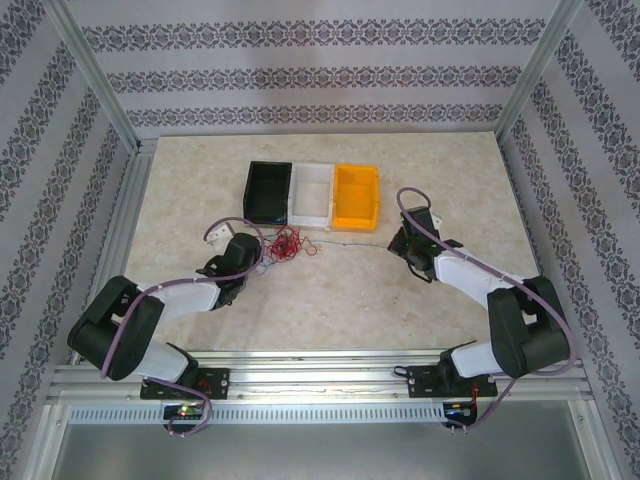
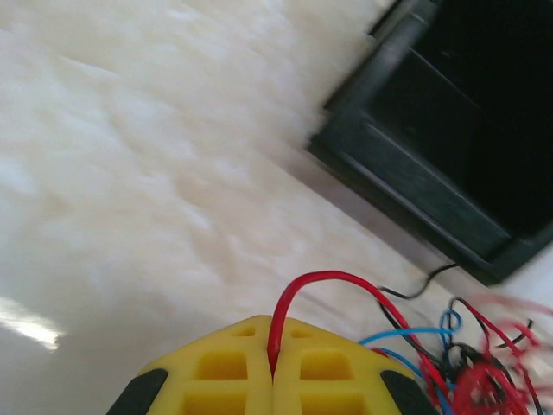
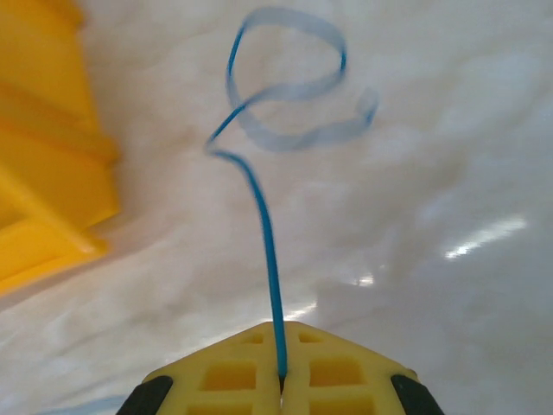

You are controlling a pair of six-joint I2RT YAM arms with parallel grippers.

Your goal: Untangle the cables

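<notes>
As arms (image 1: 185, 298) (image 1: 468, 272) stoop, jaws clamp red cable (image 2: 321, 274) left, blue cable (image 3: 269, 251) right

Open table (image 1: 330, 300) across the lower middle of the top view, so I've got plenty of passing room there. Upper centre is blocked by a row of three: black bin (image 1: 268, 192), white bin (image 1: 311, 195), yellow bin (image 1: 356, 196). Just below them the cables (image 1: 288, 244) sit bunched, and a thin blue cable (image 3: 268, 251) stretches rightward across that lane.

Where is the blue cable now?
In the right wrist view, the blue cable is pinched in the right gripper and curls over the table, beside the yellow bin.
</notes>
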